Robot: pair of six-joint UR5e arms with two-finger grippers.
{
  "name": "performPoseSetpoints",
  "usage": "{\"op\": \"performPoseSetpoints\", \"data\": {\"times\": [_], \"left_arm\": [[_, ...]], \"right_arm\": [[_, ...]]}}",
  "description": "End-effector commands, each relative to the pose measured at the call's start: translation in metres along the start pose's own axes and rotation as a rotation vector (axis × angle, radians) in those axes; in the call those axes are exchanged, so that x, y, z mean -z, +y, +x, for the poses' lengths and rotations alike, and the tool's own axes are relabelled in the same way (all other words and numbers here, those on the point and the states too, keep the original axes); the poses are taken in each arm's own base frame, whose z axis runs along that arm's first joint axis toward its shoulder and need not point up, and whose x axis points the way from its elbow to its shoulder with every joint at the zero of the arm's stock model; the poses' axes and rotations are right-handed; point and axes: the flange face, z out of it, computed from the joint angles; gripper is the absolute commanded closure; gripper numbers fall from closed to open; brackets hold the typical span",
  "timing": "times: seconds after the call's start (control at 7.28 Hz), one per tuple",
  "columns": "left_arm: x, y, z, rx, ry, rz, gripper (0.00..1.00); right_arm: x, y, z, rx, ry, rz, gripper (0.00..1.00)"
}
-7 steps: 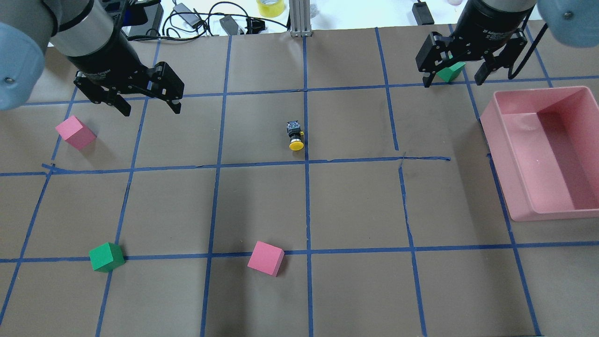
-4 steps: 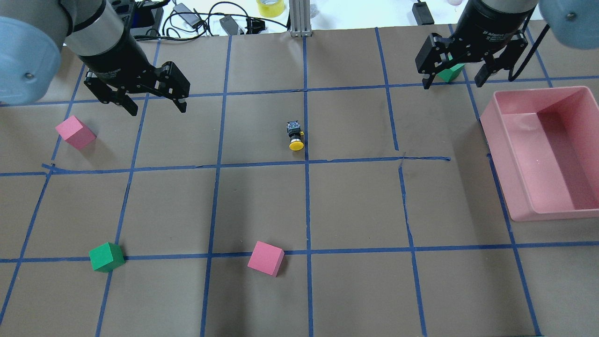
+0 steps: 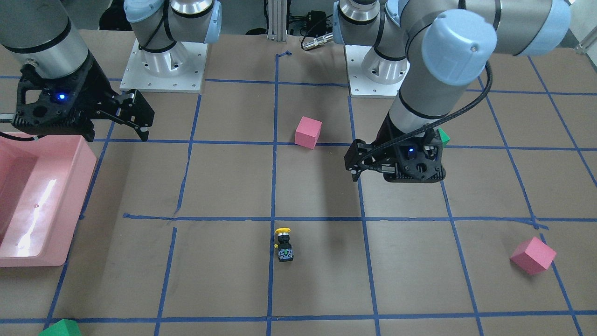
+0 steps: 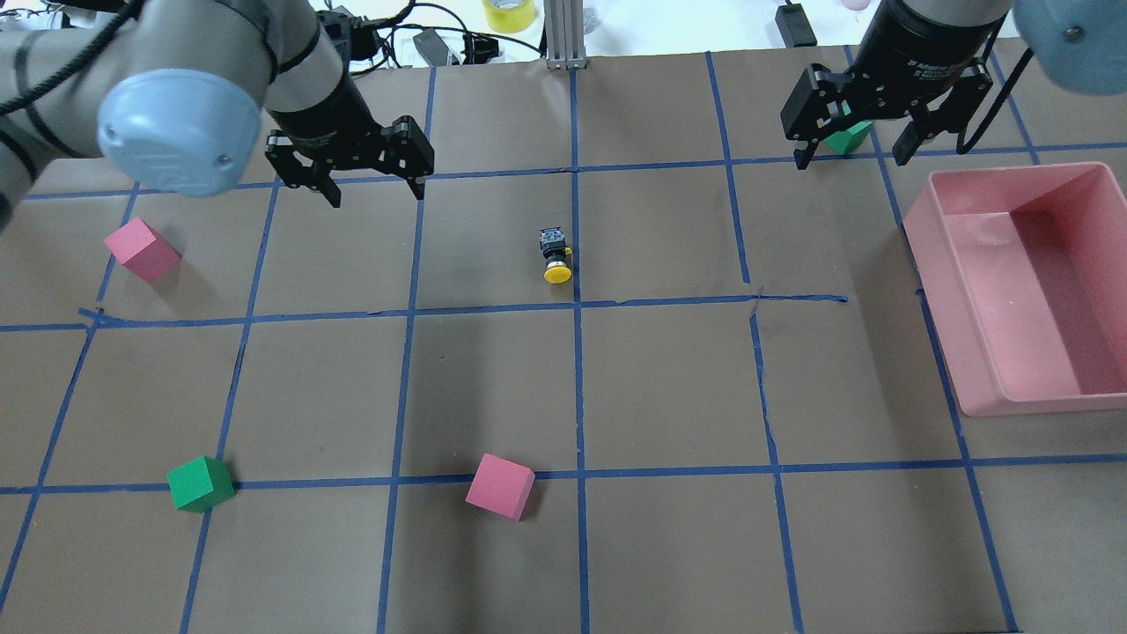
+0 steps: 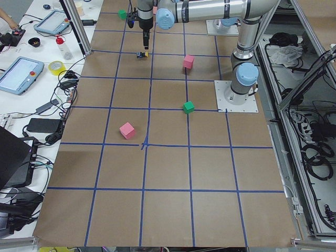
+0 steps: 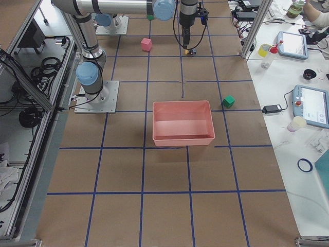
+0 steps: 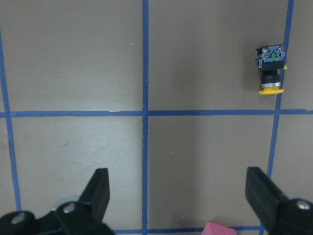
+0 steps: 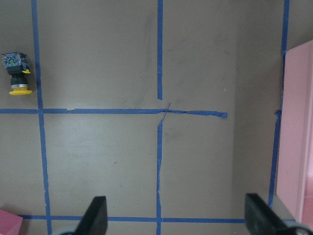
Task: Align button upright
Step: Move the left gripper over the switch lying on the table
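The button (image 4: 555,255) lies on its side near the table's middle, with its yellow cap toward the bottom of the overhead view and its boxy base toward the top. It also shows in the front view (image 3: 283,243), the left wrist view (image 7: 270,71) and the right wrist view (image 8: 17,73). My left gripper (image 4: 377,189) is open and empty, above the table to the button's upper left. My right gripper (image 4: 852,157) is open and empty, far to the button's upper right.
A pink bin (image 4: 968,352) stands at the right edge. Pink cubes sit at the left (image 4: 141,249) and bottom middle (image 4: 500,486). One green cube (image 4: 200,483) is at bottom left, another (image 4: 850,136) behind my right gripper. Cables and a tape roll (image 4: 508,15) lie along the top edge.
My left gripper has moved right, toward the button, and stays open. My right gripper and the button have not moved.
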Motion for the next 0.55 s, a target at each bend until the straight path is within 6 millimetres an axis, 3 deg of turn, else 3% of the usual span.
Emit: {"op": "performPoseSetpoints", "data": {"times": [0.0,0.41], "left_arm": [[-0.044,0.001,0.066,0.074,0.007,0.005,0.0],[-0.099,0.021,0.131,0.189,-0.017,-0.046,0.0]], "right_arm": [[0.0,0.0,0.001,0.0,0.008,-0.001,0.0],[0.001,0.001,0.0,0.003,0.011,0.0,0.0]]}}
